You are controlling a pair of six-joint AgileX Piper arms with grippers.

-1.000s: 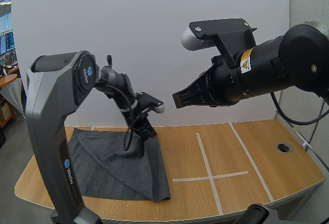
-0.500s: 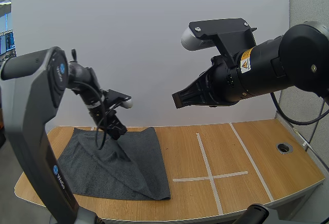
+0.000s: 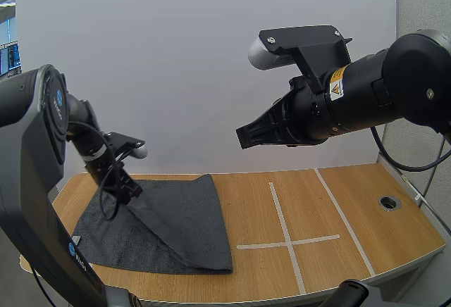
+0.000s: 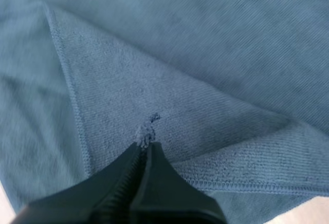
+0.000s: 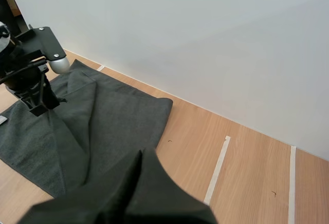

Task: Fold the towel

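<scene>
Wooden table with a white tape cross marked on its surface. The dark grey towel lies on the table to the left of the tape cross, near it but not touching it; the edge facing the cross lies flat and straight.

Left claw: the two black fingers are drawn almost together, and a small tuft of towel cloth is pinched between their tips. The pinch sits on the part of the towel farthest from the tape cross. From this point the cloth rises into a low tent, and a raised crease runs slantwise down to the towel's near corner on the tape-cross side. In the left wrist view one layer lies folded over another, its stitched hem showing along two edges of the flap.

Right claw: the fingers are pressed together into one dark wedge with nothing between them. In the high view this claw is held high above the table, well apart from the towel, its tips pointing toward the side of the tape cross where the towel lies.

A round metal-rimmed hole is set into the table on the side of the tape cross away from the towel.
</scene>
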